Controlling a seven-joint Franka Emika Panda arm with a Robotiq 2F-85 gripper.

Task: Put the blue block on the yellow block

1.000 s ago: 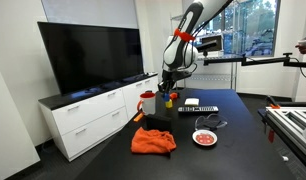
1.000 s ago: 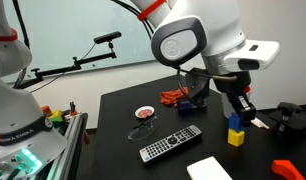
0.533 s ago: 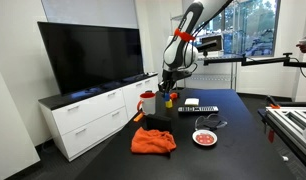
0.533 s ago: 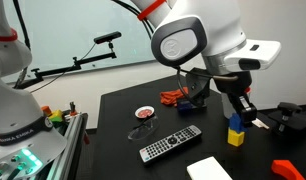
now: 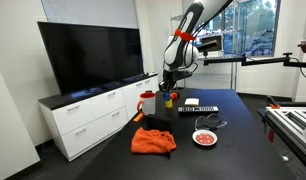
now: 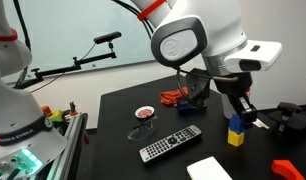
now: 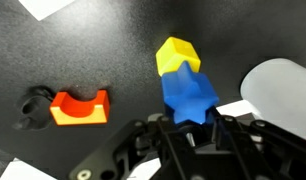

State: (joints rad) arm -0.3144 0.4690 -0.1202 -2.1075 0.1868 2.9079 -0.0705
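The small blue block [image 6: 234, 124] sat stacked atop the bright yellow block [image 6: 234, 138] of like size, turned slightly against it.

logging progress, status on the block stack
jaws at blue block, grip unclear. blue resting on yellow block. orange block lies apart, not blocking.

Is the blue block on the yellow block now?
On: in an exterior view the blue block stands directly atop the yellow block.

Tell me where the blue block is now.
In an exterior view, the blue block sits atop the yellow block, right of the remote, just under the end effector.
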